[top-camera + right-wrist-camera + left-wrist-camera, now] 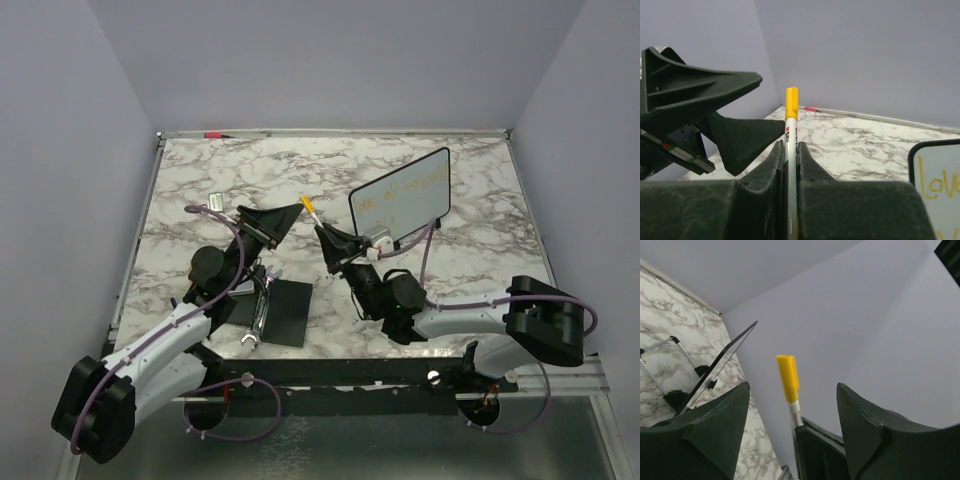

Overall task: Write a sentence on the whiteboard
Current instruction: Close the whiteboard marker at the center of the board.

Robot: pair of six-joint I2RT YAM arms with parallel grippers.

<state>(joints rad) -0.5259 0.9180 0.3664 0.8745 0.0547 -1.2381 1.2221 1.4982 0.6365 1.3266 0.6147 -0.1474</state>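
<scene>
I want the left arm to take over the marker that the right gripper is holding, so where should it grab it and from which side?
Probably the yellow cap: only that end of the marker stands clear above the right gripper, which is shut on the barrel. Close the open left gripper across the cap from its two sides, which it flanks.

The marble table [200, 165] carries little. A whiteboard [402, 195] stands far right. A black pad [285, 312] lies near left.

Two robot arms, the left arm [165, 345] at lower left and the right arm [470, 320] at lower right, share one marble table [480, 180] with one whiteboard [402, 195], one yellow-capped marker [309, 208] and one black square pad [288, 312] left of center.
</scene>
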